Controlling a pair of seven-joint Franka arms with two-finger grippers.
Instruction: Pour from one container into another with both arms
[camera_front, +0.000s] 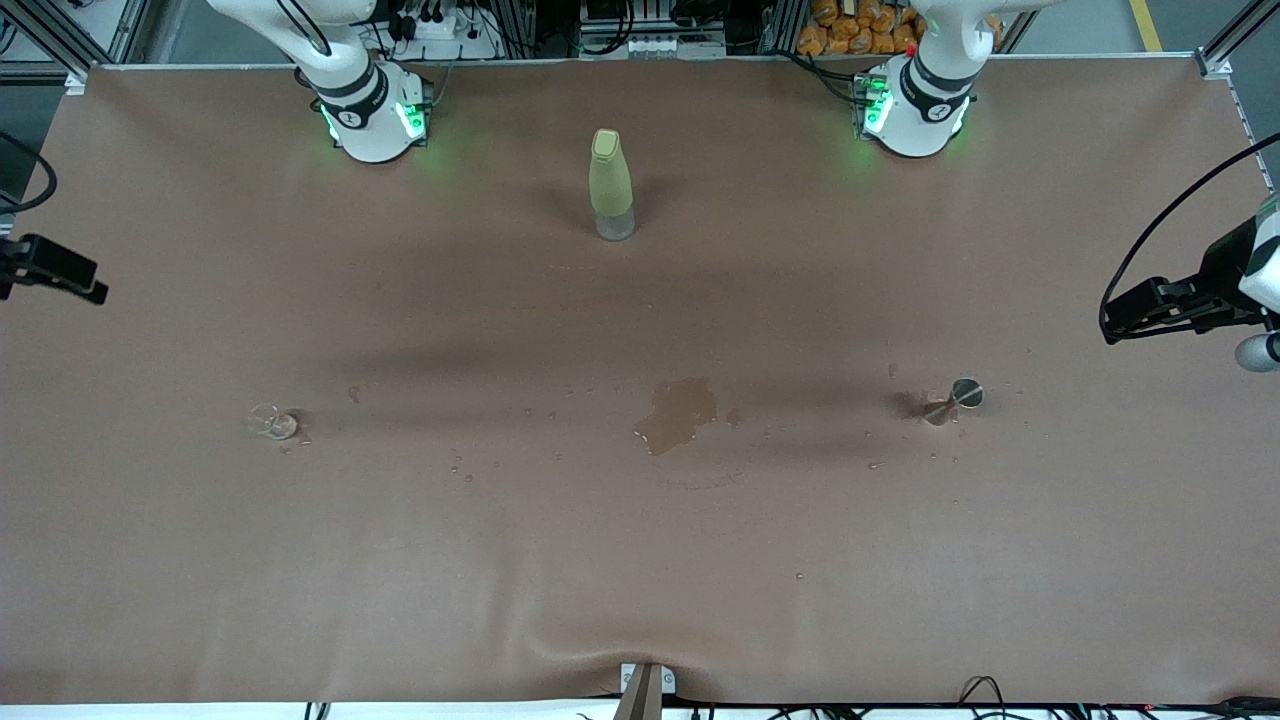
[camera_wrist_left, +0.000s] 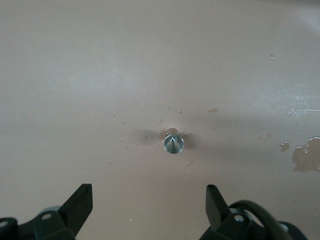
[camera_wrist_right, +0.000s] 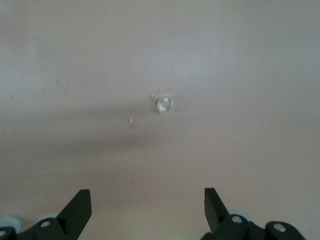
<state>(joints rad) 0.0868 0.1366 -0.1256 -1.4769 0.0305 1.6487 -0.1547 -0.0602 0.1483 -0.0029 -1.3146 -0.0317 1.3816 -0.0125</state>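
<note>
Since the tiny clear glass cup (camera_front: 271, 422) sits alone toward the right arm's end of the brown surface (camera_front: 640, 560), and the small shiny silver metal cup (camera_front: 955, 400) toward the left arm's end, each arm needs its own pick first. The right tool (camera_wrist_right: 145, 210) hangs spread high over the glass; the left tool (camera_wrist_left: 149, 207), equally spread, over the silver cup. I'd lower each centred, pinching gently. A spill stain (camera_front: 680, 412) lies between the cups, with a tall yellow-green bottle (camera_front: 611, 185) nearer the bases.

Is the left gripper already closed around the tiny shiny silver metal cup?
No. The left gripper is open, its fingers apart above the table, with the tiny shiny silver metal cup standing free below.
</note>
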